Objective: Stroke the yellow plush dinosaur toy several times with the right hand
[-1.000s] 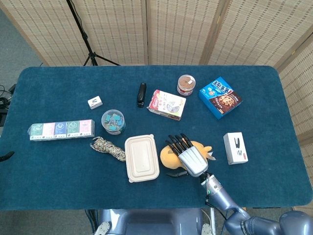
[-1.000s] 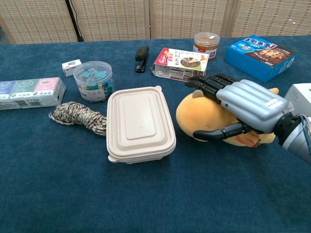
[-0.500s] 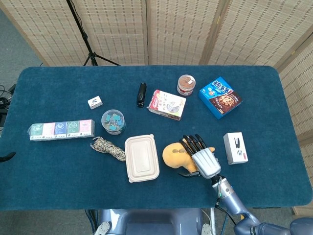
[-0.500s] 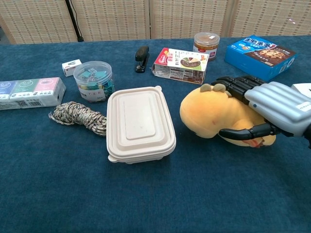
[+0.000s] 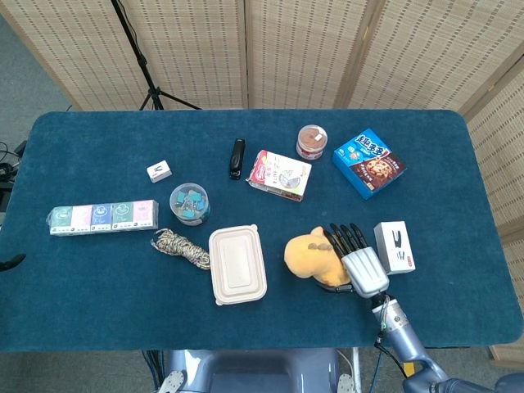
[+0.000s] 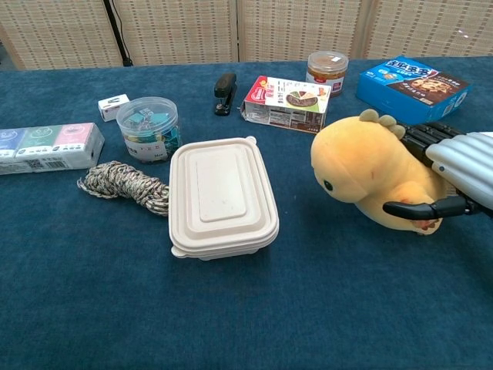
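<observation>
Yellow plush dinosaur lengthwise left-right, head toward lunch box.

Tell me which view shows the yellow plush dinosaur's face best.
Chest view: the yellow plush dinosaur toy fills more of the frame, side-on, showing its eye, mouth line and back bumps. Head view shows it only from above, a small blob with no face, the right hand against its rear.

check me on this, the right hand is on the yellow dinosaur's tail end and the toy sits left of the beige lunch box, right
Not quite. The right hand is on the tail end of the yellow dinosaur, but the chest view shows the toy to the right of the beige lunch box, not left.
</observation>
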Motion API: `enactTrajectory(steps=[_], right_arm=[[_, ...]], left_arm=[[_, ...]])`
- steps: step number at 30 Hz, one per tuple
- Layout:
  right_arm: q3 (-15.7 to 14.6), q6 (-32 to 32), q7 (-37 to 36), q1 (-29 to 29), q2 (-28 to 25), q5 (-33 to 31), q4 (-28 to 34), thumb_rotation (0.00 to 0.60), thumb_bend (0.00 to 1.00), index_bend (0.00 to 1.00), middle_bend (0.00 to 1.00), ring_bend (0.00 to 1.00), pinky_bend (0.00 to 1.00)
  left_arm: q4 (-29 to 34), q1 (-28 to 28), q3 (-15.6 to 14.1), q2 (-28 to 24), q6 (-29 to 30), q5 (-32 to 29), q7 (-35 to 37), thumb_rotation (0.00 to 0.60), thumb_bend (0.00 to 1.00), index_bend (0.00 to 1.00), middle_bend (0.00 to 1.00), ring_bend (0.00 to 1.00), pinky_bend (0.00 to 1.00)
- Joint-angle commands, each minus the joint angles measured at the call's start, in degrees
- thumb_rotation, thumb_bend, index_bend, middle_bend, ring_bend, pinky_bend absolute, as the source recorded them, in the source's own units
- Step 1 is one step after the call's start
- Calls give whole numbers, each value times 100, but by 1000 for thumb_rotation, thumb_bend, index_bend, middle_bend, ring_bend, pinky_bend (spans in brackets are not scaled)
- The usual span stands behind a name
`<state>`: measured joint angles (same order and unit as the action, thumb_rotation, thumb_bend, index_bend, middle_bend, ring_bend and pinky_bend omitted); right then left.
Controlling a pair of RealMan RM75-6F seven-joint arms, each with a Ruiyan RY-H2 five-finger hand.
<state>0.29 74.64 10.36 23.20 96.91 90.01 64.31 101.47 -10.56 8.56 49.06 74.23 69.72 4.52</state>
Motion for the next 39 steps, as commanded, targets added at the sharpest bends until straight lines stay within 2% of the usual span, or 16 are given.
enactTrajectory(steps=[1, 14, 27, 33, 39], right_arm=[[-24, 12, -22, -33, -16, 6, 12, 0, 0, 0, 0, 0, 0], [37, 137, -6, 91, -98, 305, 515, 0, 0, 0, 0, 0, 0], [253, -127, 649, 612, 46, 669, 1169, 0, 0, 0, 0, 0, 0], [201, -399, 843, 756, 257, 672, 1084, 0, 0, 0, 0, 0, 0], [157, -334, 978, 739, 476, 701, 800, 0, 0, 0, 0, 0, 0]], left_arm=[[6, -2, -3, 3, 2, 2, -16, 600, 0, 0, 0, 0, 0], [9, 9, -8, -9, 6, 14, 22, 600, 0, 0, 0, 0, 0], [-20, 25, -10, -39, 7, 55, 136, 600, 0, 0, 0, 0, 0], [-31, 26, -14, -48, -6, 67, 166, 600, 0, 0, 0, 0, 0], [-21, 10, -42, -49, -44, 129, 166, 600, 0, 0, 0, 0, 0]])
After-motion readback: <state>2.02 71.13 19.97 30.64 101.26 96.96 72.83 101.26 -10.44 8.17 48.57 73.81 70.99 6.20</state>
